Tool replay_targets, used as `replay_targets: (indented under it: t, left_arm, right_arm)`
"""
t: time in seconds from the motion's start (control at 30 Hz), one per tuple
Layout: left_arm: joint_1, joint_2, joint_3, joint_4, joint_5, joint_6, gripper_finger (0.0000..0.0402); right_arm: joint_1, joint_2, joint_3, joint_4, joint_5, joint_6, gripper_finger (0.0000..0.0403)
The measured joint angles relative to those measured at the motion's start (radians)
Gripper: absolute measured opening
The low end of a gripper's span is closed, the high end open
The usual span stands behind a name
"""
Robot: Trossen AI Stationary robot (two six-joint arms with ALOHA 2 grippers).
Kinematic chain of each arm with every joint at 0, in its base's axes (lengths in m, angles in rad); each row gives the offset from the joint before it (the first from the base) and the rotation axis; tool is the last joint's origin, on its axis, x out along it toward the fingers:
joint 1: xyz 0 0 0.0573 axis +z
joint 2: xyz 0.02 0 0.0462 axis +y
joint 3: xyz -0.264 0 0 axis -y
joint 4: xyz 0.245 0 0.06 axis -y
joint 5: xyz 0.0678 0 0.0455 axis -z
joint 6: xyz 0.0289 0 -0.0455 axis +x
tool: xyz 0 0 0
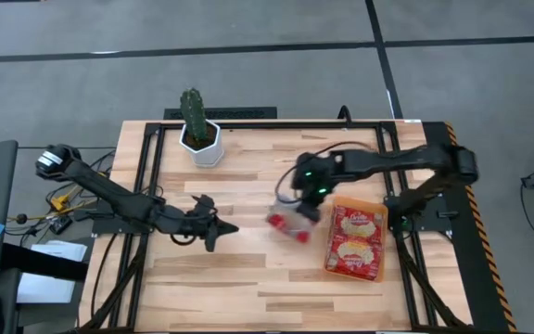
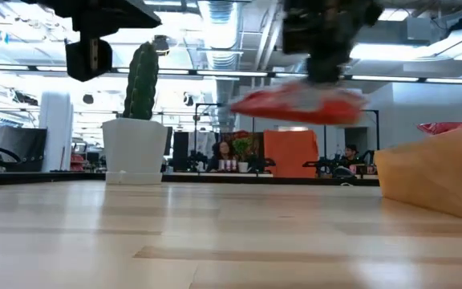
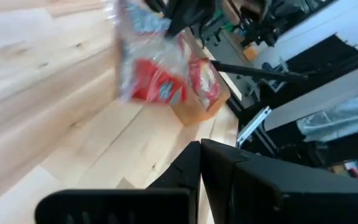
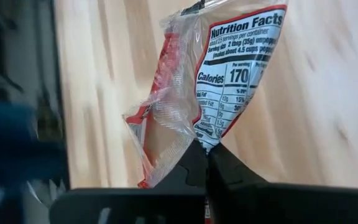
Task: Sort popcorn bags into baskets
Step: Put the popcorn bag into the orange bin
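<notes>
Popcorn bag point(image 1: 289, 223) hangs clear above the surface point(image 1: 248, 269), pinched by 1 crinkled corner in the clenched right pincer point(image 1: 314, 210), just beside the orange basket point(image 1: 332, 264) (2 bags already lie inside). Such a thin hold could slip and drop the swinging packet short of the basket. The left pincer point(image 1: 221, 229), clenched on nothing, waits mid-surface.

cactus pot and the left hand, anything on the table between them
Nothing: in the high view only bare wood lies between the cactus pot and the left hand. The held bag hangs off to the side, toward the tray.
</notes>
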Motion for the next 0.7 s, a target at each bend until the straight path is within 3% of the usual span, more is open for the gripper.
replay_targets:
  t: [0.17, 0.4, 0.6, 0.7]
  left_arm:
    - [-0.003, -0.033, 0.002, -0.061, -0.002, 0.027, 0.0000]
    - [-0.004, -0.024, 0.001, -0.133, 0.000, 0.002, 0.0000]
    - [-0.004, -0.024, 0.001, -0.151, -0.001, 0.001, 0.0000]
    - [-0.004, -0.024, 0.001, -0.150, -0.001, 0.001, 0.0000]
  right_arm:
    - [-0.006, -0.186, 0.000, -0.385, 0.102, -0.132, 0.0005]
    - [-0.011, -0.355, 0.000, -0.722, 0.283, -0.167, 0.0014]
    - [-0.011, -0.411, -0.065, -0.771, 0.309, -0.203, 0.0014]
    - [-0.009, -0.425, -0.131, -0.740, 0.270, -0.204, 0.0022]
